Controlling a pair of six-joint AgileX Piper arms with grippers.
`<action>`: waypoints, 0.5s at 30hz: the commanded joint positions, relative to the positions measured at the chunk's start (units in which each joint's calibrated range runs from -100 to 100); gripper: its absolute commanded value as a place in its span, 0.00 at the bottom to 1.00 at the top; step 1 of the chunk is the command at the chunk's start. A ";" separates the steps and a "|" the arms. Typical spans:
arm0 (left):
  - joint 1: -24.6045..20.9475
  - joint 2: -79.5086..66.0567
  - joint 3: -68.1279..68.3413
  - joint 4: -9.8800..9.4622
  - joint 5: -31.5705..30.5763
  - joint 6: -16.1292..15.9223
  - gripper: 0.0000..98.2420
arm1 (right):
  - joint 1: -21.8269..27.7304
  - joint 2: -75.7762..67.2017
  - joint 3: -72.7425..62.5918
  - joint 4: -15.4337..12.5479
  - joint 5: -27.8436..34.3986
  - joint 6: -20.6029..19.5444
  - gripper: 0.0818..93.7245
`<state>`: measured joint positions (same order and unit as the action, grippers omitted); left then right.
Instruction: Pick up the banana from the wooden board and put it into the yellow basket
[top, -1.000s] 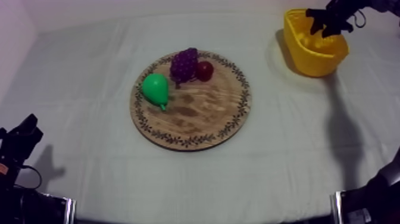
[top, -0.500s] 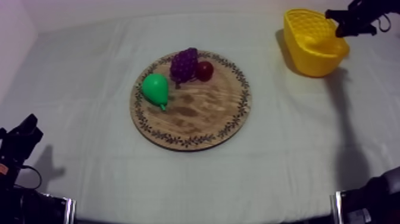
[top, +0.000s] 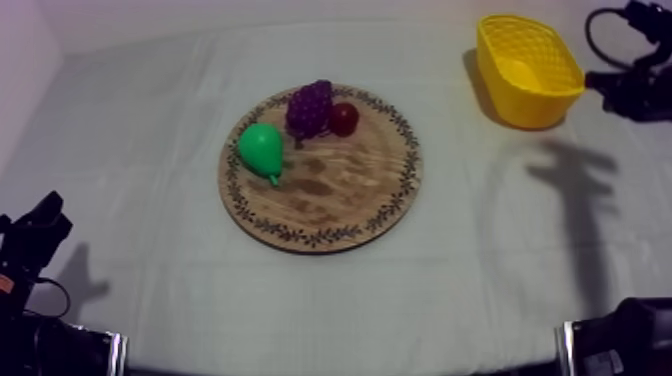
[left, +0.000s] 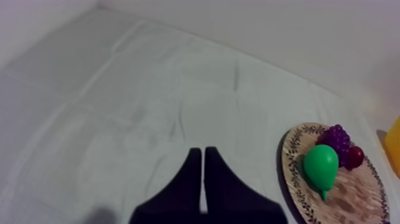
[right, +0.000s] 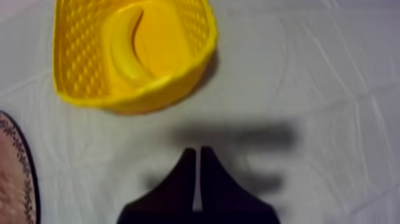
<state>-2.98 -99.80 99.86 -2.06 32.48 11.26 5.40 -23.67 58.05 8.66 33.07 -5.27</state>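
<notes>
Now the banana (right: 125, 50) lies inside the yellow basket (right: 77, 59), curled along its wall, so the job looks done. The banana looks like smooth, hard plastic. I think it is light, stiff and a bit slippery, and it would not break easily. The best place to hold it would be across the middle of its curve, where it is thick and two fingers can press on both sides.

The basket looks like plastic too, with lots of little holes in its sides. My right gripper (right: 197, 152) is pressed together with nothing in it, over the soft grey-white cloth (right: 327, 71) near the basket. My left gripper (left: 202, 152) is pressed together too, well apart from the round wooden board (top: 340, 190). On the board sit a shiny green pear (top: 262, 148), bumpy purple grapes (top: 310, 108) and a small red fruit (top: 344, 119).
</notes>
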 joint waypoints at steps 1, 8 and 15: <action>-0.03 -0.03 0.03 -0.01 0.02 0.00 0.00 | -0.55 -12.37 11.82 0.27 -0.42 -1.14 0.01; -0.03 -0.03 0.03 -0.01 0.02 -0.04 0.00 | -3.71 -30.58 22.37 0.29 1.75 -1.81 0.01; -0.03 -0.03 0.03 -0.01 0.02 -0.02 0.00 | -5.13 -48.11 30.58 0.08 4.09 -2.35 0.01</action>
<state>-2.98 -99.80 99.86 -2.06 32.48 11.23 0.32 -62.00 86.02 8.86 37.56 -7.71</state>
